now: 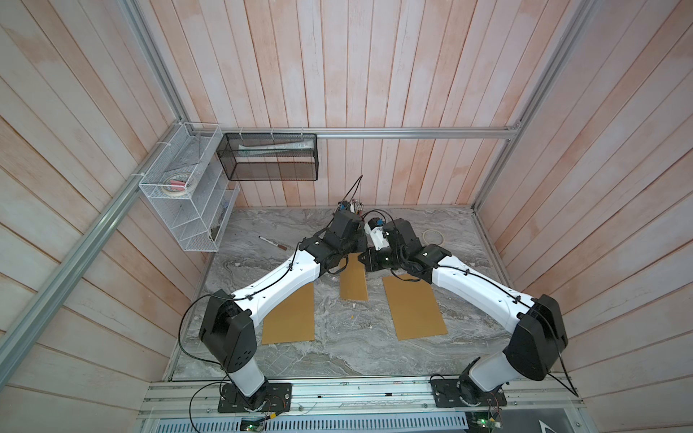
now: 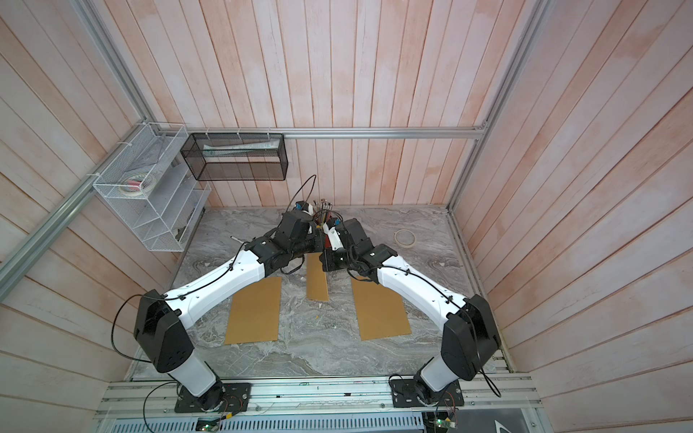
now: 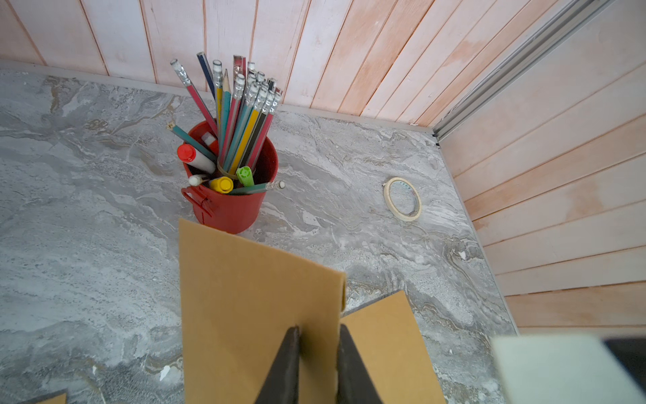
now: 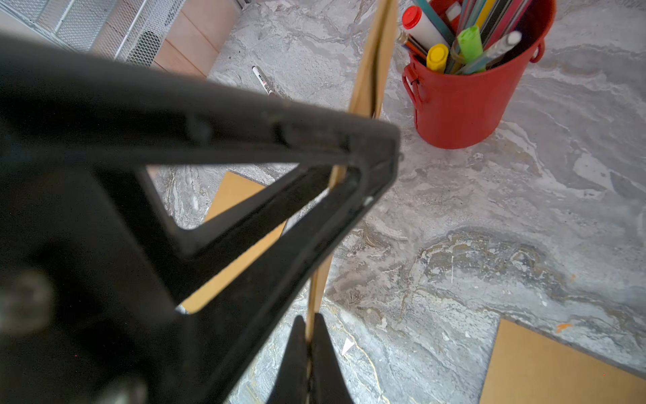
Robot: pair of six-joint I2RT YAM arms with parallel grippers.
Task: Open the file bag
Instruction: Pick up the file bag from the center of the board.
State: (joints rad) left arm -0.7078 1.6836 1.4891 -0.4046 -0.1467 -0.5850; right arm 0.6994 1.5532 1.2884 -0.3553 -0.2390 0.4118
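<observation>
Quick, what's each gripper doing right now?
Left gripper: jaws astride the file bag, closing, not yet gripping.
Right gripper: shut on the file bag.

Right fingers (image 4: 294,360) pressed together; left fingers (image 3: 285,365) closing, not yet gripping.

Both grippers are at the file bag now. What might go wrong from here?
1. The left gripper is at the face of the file bag; I cannot tell whether it has one layer or both. Catching both would keep it shut.
2. The right gripper is shut on a thin edge, which might slip or tear under a pull.
3. The red pencil bucket stands close to the bag; a swing could topple it.
</observation>
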